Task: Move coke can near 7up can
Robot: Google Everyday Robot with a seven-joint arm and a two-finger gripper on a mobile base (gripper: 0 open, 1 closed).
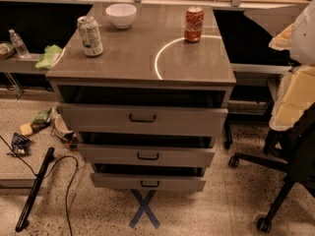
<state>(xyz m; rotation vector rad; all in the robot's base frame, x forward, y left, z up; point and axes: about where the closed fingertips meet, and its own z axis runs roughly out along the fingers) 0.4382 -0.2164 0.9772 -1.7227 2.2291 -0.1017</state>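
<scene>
One coke can [194,24], one 7up can [90,36], one bowl [120,15]; gripper [303,33] far right, grip unclear.

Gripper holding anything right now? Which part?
Nothing visibly held: gripper is at the right edge, grip unclear; coke can and 7up can stand free on the cabinet top.

Cropped and illegible items
Chair and gripper cut by right edge; 7up can [90,36] markings illegible.
</scene>
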